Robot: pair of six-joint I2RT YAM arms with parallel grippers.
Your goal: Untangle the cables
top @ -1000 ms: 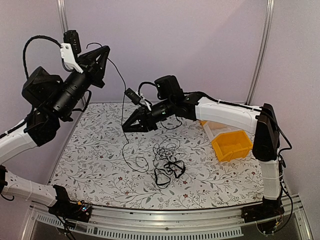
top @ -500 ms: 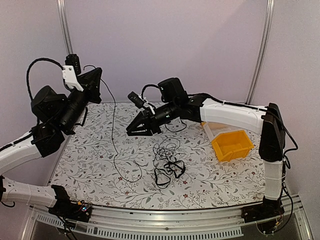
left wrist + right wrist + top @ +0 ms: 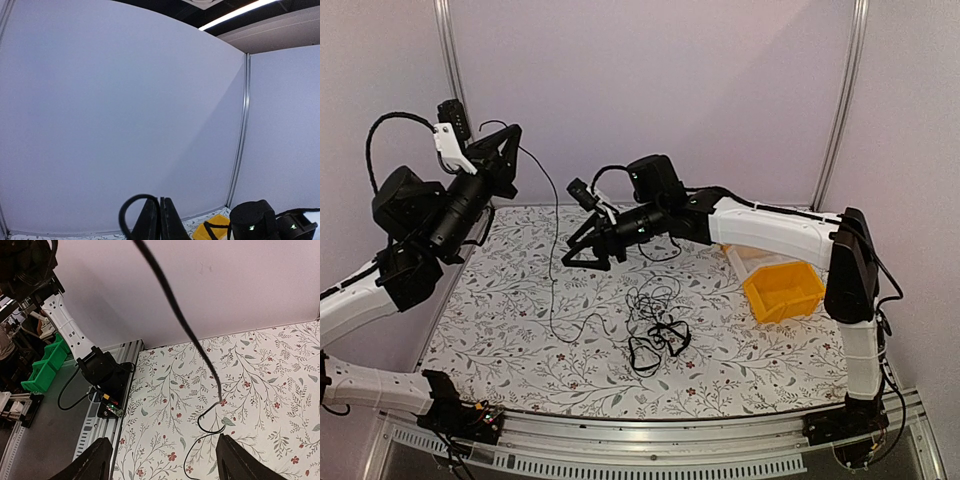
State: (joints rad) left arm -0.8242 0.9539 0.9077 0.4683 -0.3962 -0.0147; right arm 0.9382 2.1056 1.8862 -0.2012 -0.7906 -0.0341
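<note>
A tangle of thin black cables (image 3: 656, 322) lies on the flowered table. One black cable (image 3: 552, 262) rises beside it to my left gripper (image 3: 509, 137), which is raised high at the left and shut on it. In the left wrist view the fingers (image 3: 161, 222) are pressed together, with a cable loop (image 3: 126, 211) beside them. My right gripper (image 3: 584, 256) hovers open over the table's middle, close to the hanging strand. In the right wrist view that cable (image 3: 176, 307) runs down between the wide-apart fingers (image 3: 95, 461) to a loop (image 3: 210, 426) on the table, touching neither finger.
A yellow bin (image 3: 782, 290) sits on the right side of the table, next to a clear tray (image 3: 745, 256). Green bins (image 3: 44, 370) stand off the table beyond the left arm's base (image 3: 104, 376). The table's rail runs by the left arm's base.
My right gripper's jaws have spread wide and it has shifted slightly left. The left gripper has moved down and left with the cable, so the hanging strand has swung left.
</note>
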